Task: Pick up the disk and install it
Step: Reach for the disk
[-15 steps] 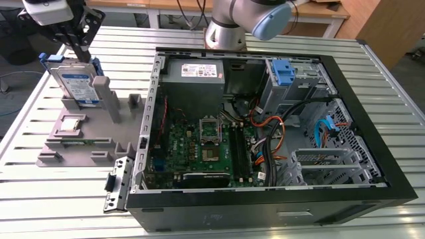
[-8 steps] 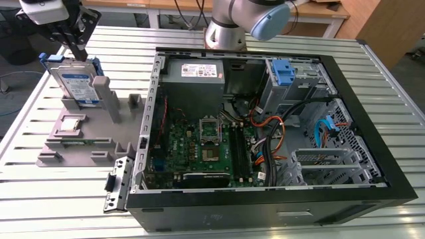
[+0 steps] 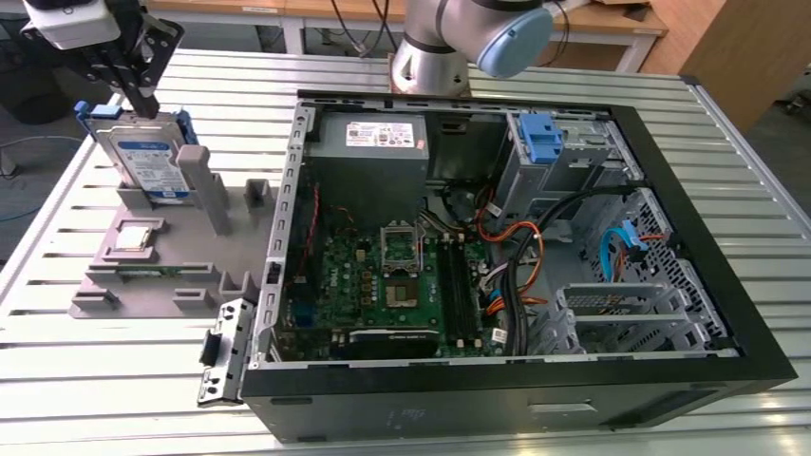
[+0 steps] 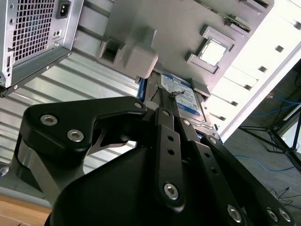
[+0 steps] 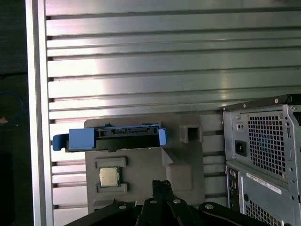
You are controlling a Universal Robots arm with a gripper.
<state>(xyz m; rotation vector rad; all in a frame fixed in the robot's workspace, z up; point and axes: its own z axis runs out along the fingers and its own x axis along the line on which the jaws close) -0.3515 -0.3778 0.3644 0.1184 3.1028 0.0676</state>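
The disk (image 3: pixel 150 157) stands on edge in a grey fixture (image 3: pixel 165 271) at the exterior view's left, a silver drive with a white and blue label in a blue carrier. In the first wrist view the disk (image 5: pixel 113 137) shows edge-on from above; the second wrist view has its label (image 4: pixel 188 101) just past the fingertips. My gripper (image 3: pixel 143 106) hangs right over the disk's top edge. Its black fingers (image 4: pixel 162 117) lie close together, shut, with nothing between them. The gripper (image 5: pixel 162 184) sits a little apart from the carrier in the first wrist view.
The open computer case (image 3: pixel 709 237) lies on the slatted metal table (image 3: pixel 76 380) at the exterior view's right, with a power supply (image 3: pixel 380 138), a motherboard (image 3: pixel 380 275) and a drive bay with a blue latch (image 3: pixel 542 142). A processor chip (image 3: pixel 136 236) rests in the fixture.
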